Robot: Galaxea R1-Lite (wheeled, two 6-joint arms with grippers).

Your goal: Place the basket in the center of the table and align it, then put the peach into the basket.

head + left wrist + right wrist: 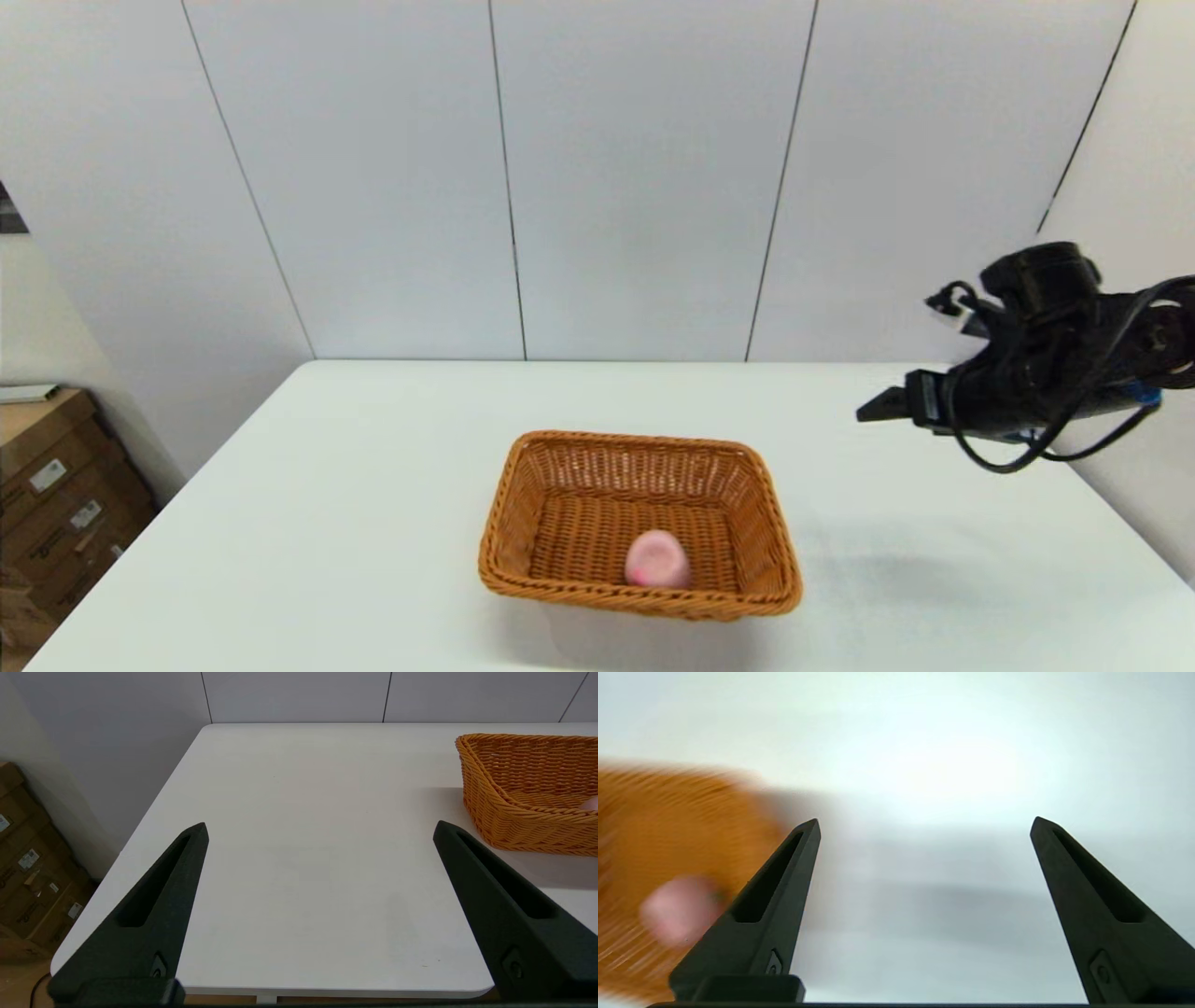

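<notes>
Spreads wide and white: the table [373, 523], filling the lower half of the head view, with stacked cardboard boxes [56, 485] off its left edge on the floor.

Sits near the middle of that table, toward the near edge: the basket [640, 523], orange-brown wicker, upright on its base, open mouth up, sides flaring outward. Runs left to right along its long axis, roughly square with the table edges, perhaps turned very slightly.

Hangs raised above the table's right side, well apart from the basket: the right gripper [873, 408], tip aimed leftward toward the table's middle. Spread wide in its own wrist view [924, 823], both fingers far apart, nothing between them, touching nothing; basket and peach smeared off to one side there.

Stays out of the head view: the left gripper [320, 828], seen only in its wrist view, poised over the near left part of the table. Splayed wide as well, holding nothing, only bare tabletop between the fingers, one end of the basket just past one fingertip.

Rests inside the basket on its woven floor, close against the near wall and about midway along it: the peach [657, 560], pale pink with a brighter blotch facing up.
</notes>
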